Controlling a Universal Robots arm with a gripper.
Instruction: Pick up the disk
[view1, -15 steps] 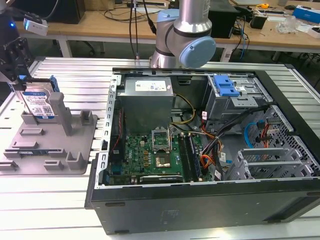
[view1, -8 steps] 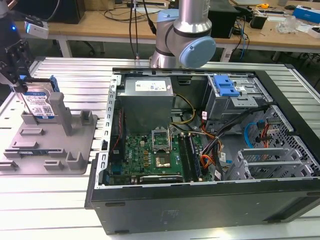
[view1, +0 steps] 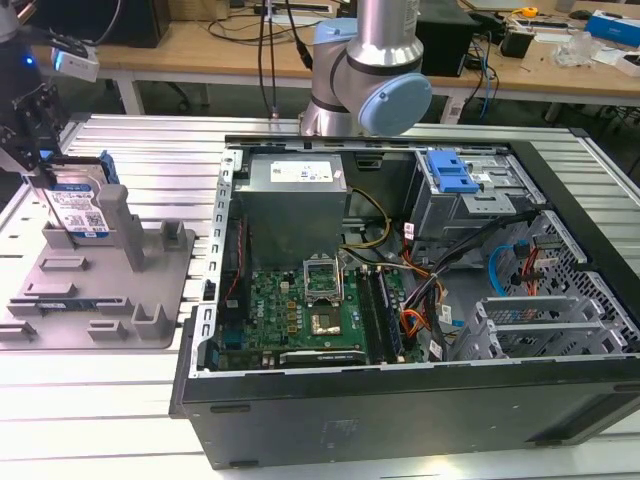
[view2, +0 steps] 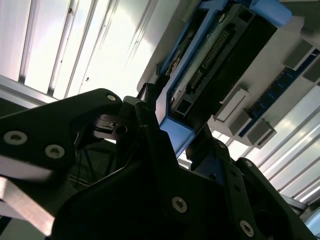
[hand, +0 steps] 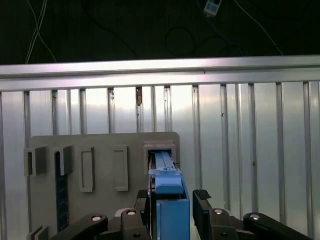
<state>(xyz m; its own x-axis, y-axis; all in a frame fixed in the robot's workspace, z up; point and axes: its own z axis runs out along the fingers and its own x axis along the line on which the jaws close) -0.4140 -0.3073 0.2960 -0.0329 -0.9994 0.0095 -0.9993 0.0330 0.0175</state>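
desk (view1: 100, 400) | fixture (view1: 150, 285) on the exterior view's left | disk (view1: 78, 212) upright in its slot | fingers (hand: 202, 196) open around disk's blue-railed top edge | risk, we judge: a tilted pull jams it against the posts

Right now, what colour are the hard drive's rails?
Blue rails, clearest in the first wrist view.

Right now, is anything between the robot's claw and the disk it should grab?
Nothing visible does. The gripper is right at the disk, which stands upright in the grey fixture; in both wrist views the gripper straddles its blue rail.
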